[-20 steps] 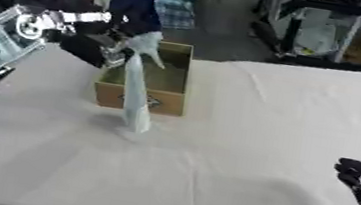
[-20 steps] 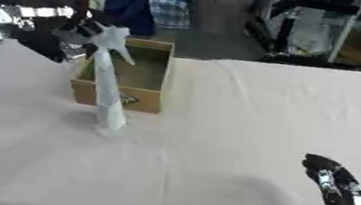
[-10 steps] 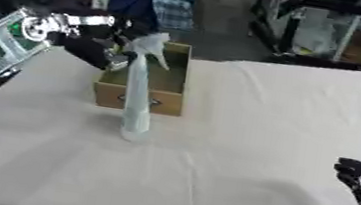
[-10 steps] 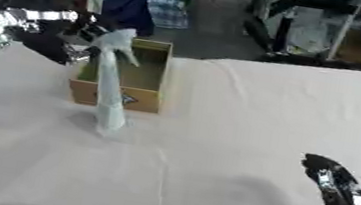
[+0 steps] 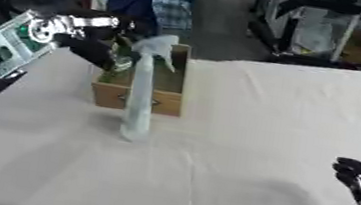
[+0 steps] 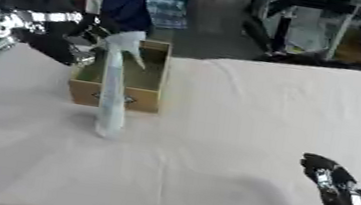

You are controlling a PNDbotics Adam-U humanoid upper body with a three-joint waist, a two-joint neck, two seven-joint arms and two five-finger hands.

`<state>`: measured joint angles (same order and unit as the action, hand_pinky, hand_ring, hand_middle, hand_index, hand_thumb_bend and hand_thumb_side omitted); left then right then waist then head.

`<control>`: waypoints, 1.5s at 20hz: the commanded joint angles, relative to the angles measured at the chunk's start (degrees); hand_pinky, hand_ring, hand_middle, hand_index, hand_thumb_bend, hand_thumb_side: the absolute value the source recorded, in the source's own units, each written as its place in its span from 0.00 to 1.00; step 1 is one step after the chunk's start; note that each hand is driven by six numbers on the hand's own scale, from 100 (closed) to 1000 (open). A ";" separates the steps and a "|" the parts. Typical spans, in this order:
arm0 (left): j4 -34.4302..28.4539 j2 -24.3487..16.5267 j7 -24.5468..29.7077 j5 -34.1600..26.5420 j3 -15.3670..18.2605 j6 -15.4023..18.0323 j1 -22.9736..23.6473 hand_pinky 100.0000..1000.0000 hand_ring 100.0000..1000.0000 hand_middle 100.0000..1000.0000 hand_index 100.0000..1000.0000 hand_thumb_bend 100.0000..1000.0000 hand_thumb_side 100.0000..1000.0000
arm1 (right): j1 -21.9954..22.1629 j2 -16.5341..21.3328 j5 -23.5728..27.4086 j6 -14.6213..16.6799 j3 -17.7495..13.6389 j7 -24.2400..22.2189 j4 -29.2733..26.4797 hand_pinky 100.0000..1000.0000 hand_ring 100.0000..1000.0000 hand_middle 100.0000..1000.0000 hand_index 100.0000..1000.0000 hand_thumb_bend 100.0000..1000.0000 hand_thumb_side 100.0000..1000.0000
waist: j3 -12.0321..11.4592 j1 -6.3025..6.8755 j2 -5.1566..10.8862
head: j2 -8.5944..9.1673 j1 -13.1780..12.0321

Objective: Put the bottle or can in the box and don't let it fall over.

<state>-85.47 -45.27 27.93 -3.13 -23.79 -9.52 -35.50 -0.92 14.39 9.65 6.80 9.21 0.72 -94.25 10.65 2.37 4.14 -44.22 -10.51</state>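
Compared with a second ago, the left hand (image 5: 102, 53) is seen further over the cardboard box (image 5: 162, 103), its fingers open and holding nothing. The pale spray bottle (image 5: 140, 94) is now stood upright on the white table (image 5: 242, 133), just in front of the box. The right hand (image 6: 325, 176) is rested at the lower right, fingers relaxed, nothing gripped.
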 commanded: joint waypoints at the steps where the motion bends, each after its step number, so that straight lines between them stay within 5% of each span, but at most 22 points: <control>1: -0.35 -1.04 -1.30 0.56 1.01 -0.18 -1.36 0.93 0.95 0.99 0.93 0.00 0.24 | -0.54 0.88 -0.12 0.07 -0.15 -0.22 -0.70 0.87 0.78 0.71 0.69 0.00 0.59 | 0.01 -0.09 0.57 | 0.10 0.15; 20: -0.07 -2.21 -6.18 4.87 3.31 -1.06 -1.54 0.94 0.99 1.00 0.98 0.00 0.44 | -0.45 0.95 -0.14 0.06 -0.30 -0.09 -0.63 0.87 0.79 0.71 0.69 0.00 0.59 | -0.11 -0.18 0.60 | 0.10 0.30; 30: 1.03 -2.12 -8.75 7.40 3.98 -1.00 -1.61 0.93 0.98 1.00 0.97 0.00 0.44 | -0.48 0.90 -0.09 0.08 -0.28 -0.13 -0.61 0.87 0.79 0.71 0.69 0.00 0.59 | -0.05 -0.19 0.56 | 0.10 0.40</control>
<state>-84.25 -45.44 19.24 3.95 -20.63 -10.53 -35.93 -0.93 14.39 9.65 6.80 9.21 0.72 -94.23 10.57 2.32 4.15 -44.22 -10.20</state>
